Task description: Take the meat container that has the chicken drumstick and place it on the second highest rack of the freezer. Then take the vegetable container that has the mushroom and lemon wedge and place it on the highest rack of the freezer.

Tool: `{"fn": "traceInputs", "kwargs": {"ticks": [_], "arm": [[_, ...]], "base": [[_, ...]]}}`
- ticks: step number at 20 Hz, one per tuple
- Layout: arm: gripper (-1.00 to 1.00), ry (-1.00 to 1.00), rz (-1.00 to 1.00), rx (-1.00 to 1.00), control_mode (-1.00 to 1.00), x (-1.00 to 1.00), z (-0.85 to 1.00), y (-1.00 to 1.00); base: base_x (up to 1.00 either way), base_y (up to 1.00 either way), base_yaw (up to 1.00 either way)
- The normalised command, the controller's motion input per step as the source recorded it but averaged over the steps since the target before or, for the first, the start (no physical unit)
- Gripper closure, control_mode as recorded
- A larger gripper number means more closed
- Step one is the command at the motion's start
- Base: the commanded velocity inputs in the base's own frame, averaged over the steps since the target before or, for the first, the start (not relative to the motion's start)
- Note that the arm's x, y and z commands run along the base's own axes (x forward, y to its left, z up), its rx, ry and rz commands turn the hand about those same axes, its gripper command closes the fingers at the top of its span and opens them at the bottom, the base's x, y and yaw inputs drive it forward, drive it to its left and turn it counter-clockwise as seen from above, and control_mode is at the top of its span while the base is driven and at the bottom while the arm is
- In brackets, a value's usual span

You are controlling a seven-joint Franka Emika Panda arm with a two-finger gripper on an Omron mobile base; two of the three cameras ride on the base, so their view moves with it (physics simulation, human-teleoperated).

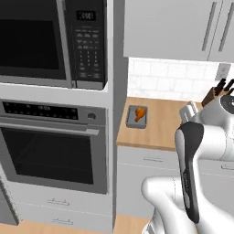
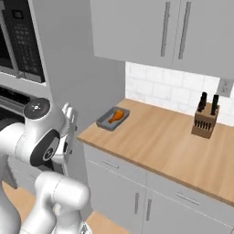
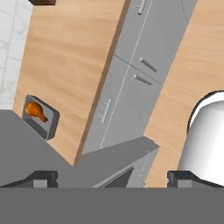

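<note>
The meat container [image 1: 136, 117] is a shallow grey tray on the wooden counter, close to the tall oven column, with the orange-brown chicken drumstick [image 1: 140, 113] lying in it. The same container [image 2: 112, 118] and drumstick [image 2: 117, 115] sit at the counter's left end in the right base view. From the hand, the container [image 3: 45, 121] and drumstick [image 3: 36, 111] appear at the left. My gripper [image 3: 112, 178] is open and empty. It hangs in front of the counter edge [image 1: 188, 111], well apart from the tray. The freezer and the vegetable container are out of view.
A black-windowed oven [image 1: 50, 151] and a microwave [image 1: 45, 41] fill the column left of the counter. A knife block [image 2: 204, 121] stands at the back right of the counter. Grey upper cabinets [image 2: 155, 32] hang above, and drawers and doors [image 2: 137, 192] lie below.
</note>
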Motion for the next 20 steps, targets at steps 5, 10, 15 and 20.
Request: {"fn": "traceInputs", "kwargs": {"ticks": [5, 10, 15, 20], "arm": [[-1.0, 0.0, 0.0, 0.0, 1.0, 0.0, 0.0, 0.0], [-1.0, 0.0, 0.0, 0.0, 1.0, 0.0, 0.0, 0.0], [-1.0, 0.0, 0.0, 0.0, 1.0, 0.0, 0.0, 0.0], [-1.0, 0.0, -0.01, -0.01, -1.0, 0.1, -0.34, 0.1]], "base": [[0.27, -0.65, 0.31], [0.48, -0.18, 0.19], [0.49, 0.0, 0.07], [0.07, 0.0, 0.01]]}}
